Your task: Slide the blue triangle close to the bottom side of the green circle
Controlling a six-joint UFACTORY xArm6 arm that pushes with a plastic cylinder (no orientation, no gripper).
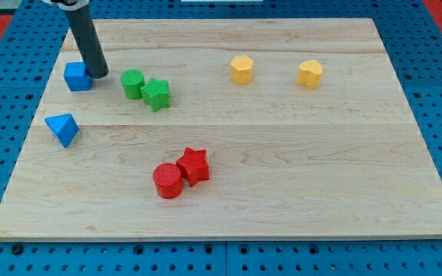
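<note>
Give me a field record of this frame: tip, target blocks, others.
tip: my tip, touching right edge of blue cube
blue triangle: view's left, below the cube, apart from tip
green circle: right of tip, touching green star
red: circle touching star
yellow: two blocks, view's top

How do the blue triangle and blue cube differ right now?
Shape: the blue triangle is a wedge, the blue cube a square block. Place: the blue cube lies nearer the view's top, level with the green circle; the blue triangle sits lower and further left. Contact: my tip is beside the blue cube's right side, apart from the blue triangle. Both are blue.
</note>
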